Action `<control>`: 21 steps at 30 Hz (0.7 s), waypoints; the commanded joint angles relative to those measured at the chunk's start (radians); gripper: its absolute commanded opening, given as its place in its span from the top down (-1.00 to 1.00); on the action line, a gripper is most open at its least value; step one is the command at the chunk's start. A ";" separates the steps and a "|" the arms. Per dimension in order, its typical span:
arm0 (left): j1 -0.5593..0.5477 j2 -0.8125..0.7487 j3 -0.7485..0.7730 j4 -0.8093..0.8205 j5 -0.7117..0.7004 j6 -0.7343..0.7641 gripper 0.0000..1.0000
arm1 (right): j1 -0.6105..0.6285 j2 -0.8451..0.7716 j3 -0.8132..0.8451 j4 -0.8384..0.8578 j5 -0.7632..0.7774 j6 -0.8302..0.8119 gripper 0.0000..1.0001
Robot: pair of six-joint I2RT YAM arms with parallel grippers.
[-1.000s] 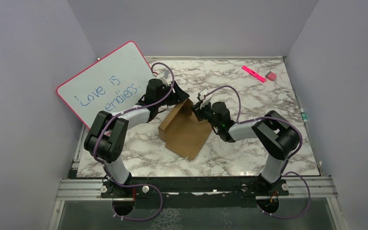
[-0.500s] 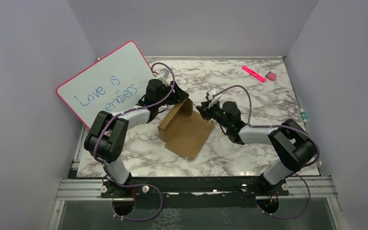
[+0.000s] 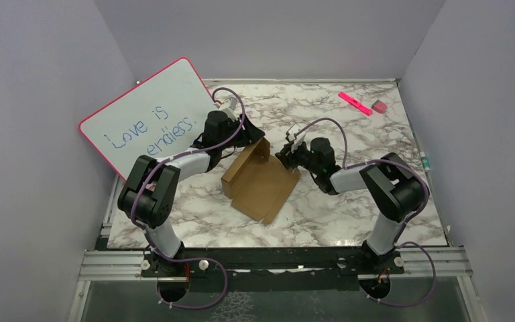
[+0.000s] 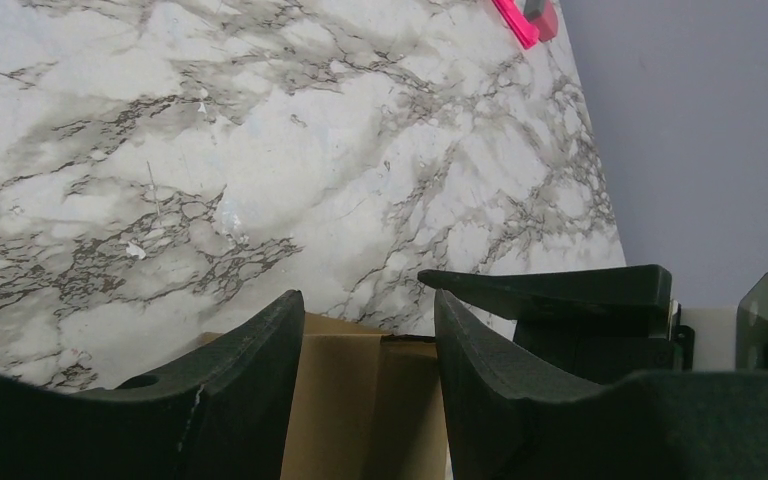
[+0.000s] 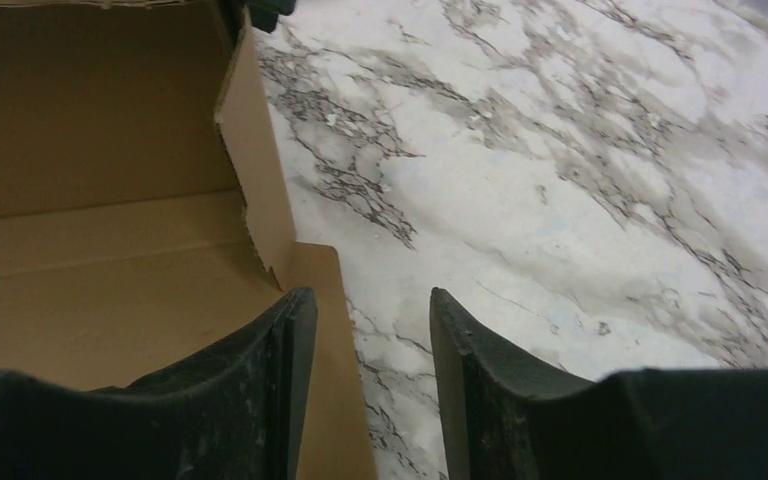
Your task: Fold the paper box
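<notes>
**Paper box** (image 3: 261, 186) half-folded, lying between both grippers. Left gripper (image 4: 368, 310), fingers spread, straddles a raised flap just beneath its tips. Right gripper (image 5: 370, 300), likewise spread, has the side wall just left of its gap. Risk: ungripped flaps may spring open, or a push may slide the light box across the table (image 5: 580, 180).

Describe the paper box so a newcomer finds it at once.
Look at the marble table; near its middle lies the paper box. It is the only brown cardboard thing, partly folded with one wall raised, unlike the pink-framed whiteboard at left.
</notes>
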 commanded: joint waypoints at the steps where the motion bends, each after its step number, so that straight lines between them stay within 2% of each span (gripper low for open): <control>1: -0.004 0.013 -0.013 -0.031 0.037 0.022 -0.03 | 0.006 0.041 0.048 0.084 -0.153 -0.037 -0.05; 7: -0.003 0.020 -0.015 -0.032 0.071 0.026 -0.03 | 0.006 0.096 0.091 0.129 -0.233 -0.030 -0.06; 14: -0.004 0.017 -0.012 -0.033 0.090 0.029 -0.02 | 0.005 0.120 0.148 0.104 -0.327 -0.024 -0.06; 21: -0.005 0.011 -0.019 -0.033 0.098 0.019 -0.04 | 0.006 0.148 0.157 0.137 -0.345 0.020 -0.07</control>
